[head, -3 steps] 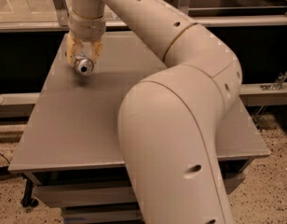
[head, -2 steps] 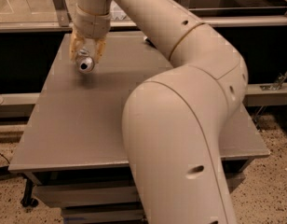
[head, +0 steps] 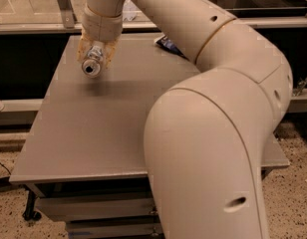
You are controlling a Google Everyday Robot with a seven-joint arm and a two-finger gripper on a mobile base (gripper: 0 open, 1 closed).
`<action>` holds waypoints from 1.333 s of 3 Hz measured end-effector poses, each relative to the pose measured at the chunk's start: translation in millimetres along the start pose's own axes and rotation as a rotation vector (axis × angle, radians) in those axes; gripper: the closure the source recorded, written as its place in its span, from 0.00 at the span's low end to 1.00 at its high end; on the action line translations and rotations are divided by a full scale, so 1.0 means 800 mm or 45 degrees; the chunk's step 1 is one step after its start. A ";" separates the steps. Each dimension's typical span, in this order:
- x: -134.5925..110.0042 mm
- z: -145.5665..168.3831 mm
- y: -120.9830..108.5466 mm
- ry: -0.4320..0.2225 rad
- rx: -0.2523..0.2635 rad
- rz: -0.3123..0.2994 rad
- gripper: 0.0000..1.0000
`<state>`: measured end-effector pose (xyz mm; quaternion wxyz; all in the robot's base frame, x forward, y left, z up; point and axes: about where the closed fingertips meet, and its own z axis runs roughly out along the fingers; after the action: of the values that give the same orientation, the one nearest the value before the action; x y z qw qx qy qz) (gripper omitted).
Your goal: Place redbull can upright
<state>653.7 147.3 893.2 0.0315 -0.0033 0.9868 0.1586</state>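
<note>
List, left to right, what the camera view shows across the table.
Gripper, jaws shut on the redbull can, over the far-left part of the table → dark blue packet at the table's far edge → the robot arm's bulky elbow on the right.

gripper (head: 95, 59) holding the redbull can (head: 89, 67) hangs over the table's (head: 93, 138) far left part.

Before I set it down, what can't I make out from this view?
Camera view:
- redbull can: only its end and part of its body show; the gripper shut around it covers the rest.
- dark packet at the table's far edge: mostly behind the arm.
- table's right side: blocked by the arm.
- can's height above the table: unreadable from this angle.
</note>
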 end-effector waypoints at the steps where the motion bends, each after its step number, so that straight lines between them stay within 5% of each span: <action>1: -0.002 0.008 0.002 0.022 -0.043 -0.029 1.00; 2: -0.010 0.009 -0.005 -0.025 0.030 0.052 1.00; 3: -0.022 0.008 -0.019 -0.074 0.201 0.293 1.00; 4: -0.023 0.006 -0.033 -0.083 0.300 0.561 1.00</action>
<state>672.7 123.6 881.8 0.0282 0.2205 0.9739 0.0454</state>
